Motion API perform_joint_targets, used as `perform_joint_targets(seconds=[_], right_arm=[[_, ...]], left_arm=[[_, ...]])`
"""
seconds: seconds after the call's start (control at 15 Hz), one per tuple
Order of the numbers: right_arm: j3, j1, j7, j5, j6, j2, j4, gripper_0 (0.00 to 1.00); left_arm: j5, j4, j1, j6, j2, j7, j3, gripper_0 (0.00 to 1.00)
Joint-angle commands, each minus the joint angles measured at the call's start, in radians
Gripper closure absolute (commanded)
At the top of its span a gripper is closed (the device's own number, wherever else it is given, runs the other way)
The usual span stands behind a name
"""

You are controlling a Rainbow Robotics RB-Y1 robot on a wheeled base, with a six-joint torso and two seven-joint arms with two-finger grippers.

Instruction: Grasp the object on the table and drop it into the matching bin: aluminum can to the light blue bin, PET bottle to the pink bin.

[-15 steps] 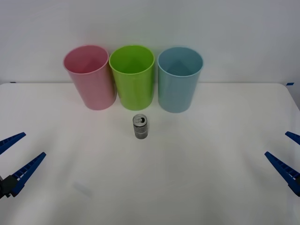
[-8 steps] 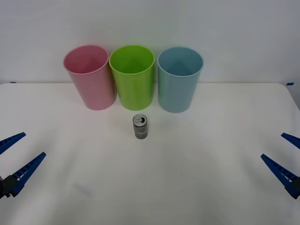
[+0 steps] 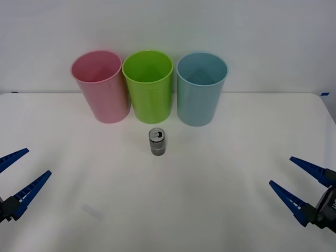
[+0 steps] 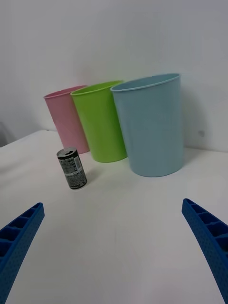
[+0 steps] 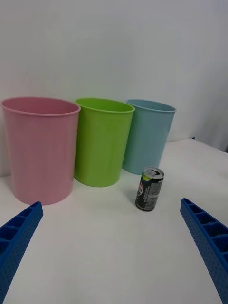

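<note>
A small silver-grey aluminum can (image 3: 157,142) stands upright on the white table (image 3: 168,210), just in front of the lime green bin. It also shows in the wrist views (image 4: 71,168) (image 5: 149,188). Behind it stand the pink bin (image 3: 101,85) at the left and the light blue bin (image 3: 200,87) at the right. My right gripper (image 3: 291,184) hovers open over the table's right edge, well right of the can and nearer the camera. My left gripper (image 3: 18,173) is open at the left edge, far from the can.
A lime green bin (image 3: 149,85) stands between the pink and light blue ones, all three touching or nearly so in a row at the table's back. A white wall rises behind them. Bare tabletop lies around the can.
My right gripper has moved leftward and inward from the right edge, coming further into view. The left gripper, can and bins have not moved.
</note>
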Motion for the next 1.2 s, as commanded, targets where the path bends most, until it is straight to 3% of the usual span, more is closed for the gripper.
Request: perform_joint_targets(seconds=[0.07,0.33,0.93,1.2], right_arm=[[0.063,-0.005,0.107,-0.006,0.073,0.000,0.007,0.00],[0.180,-0.027,0.222,-0.012,0.191,0.000,0.005,0.00],[0.415,-0.119,0.267,-0.012,0.428,0.006,0.007,0.00],[0.448,-0.185,0.278,0.051,0.453,0.068,0.060,0.00]], left_arm=[[0.000,0.000,0.000,0.000,0.000,0.000,0.000,0.00],[0.000,0.000,0.000,0.000,0.000,0.000,0.000,0.00],[0.000,0.000,0.000,0.000,0.000,0.000,0.000,0.00],[0.000,0.000,0.000,0.000,0.000,0.000,0.000,0.00]])
